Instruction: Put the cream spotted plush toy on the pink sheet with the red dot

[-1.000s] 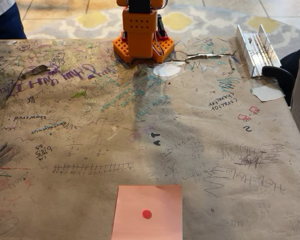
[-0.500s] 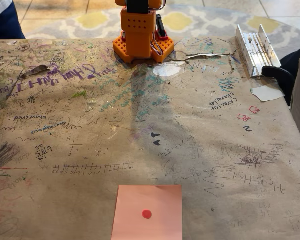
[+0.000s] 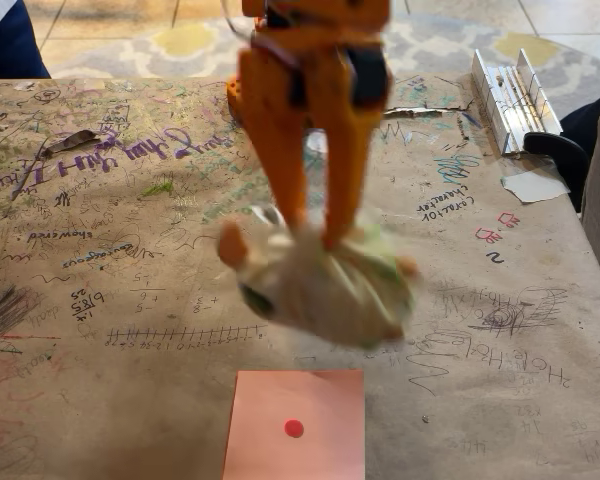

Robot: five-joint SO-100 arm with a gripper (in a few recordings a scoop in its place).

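Tool [image 3: 315,235] clamped on blurred cream spotted plush toy [image 3: 325,285]

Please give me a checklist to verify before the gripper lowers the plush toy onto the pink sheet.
1. Grip: the gripper is shut on the cream spotted plush toy, one finger on each side: ok.
2. Target free: nothing lies on the pink sheet with the red dot: ok.
3. Alignment: the toy appears just beyond the sheet's far edge: not ok.
4. Height above the table: cannot tell, one view.
5. Steadiness: arm and toy are blurred by motion: not ok.
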